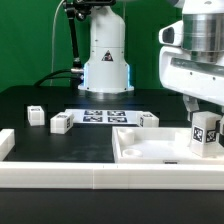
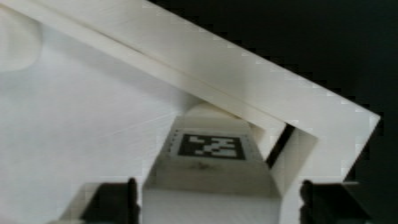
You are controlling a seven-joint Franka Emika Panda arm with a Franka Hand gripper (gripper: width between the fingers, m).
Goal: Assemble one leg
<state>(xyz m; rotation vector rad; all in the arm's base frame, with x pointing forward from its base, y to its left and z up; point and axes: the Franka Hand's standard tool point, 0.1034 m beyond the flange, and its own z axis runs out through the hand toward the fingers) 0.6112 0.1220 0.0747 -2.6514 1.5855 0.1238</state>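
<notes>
The leg (image 1: pixel 205 134), upright between the opening end effector (image 1: pixel 204 128) fingers, seems light, rigid and slick, best gripped on flat sides.

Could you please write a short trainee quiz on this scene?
1. How many legs show in the exterior view?
2. True or false: the marker board lies inside the panel.
3. The leg under the pincer is at: A the panel, B the marker board, C the robot base.
Key: 1 four; 2 false; 3 A.
</notes>
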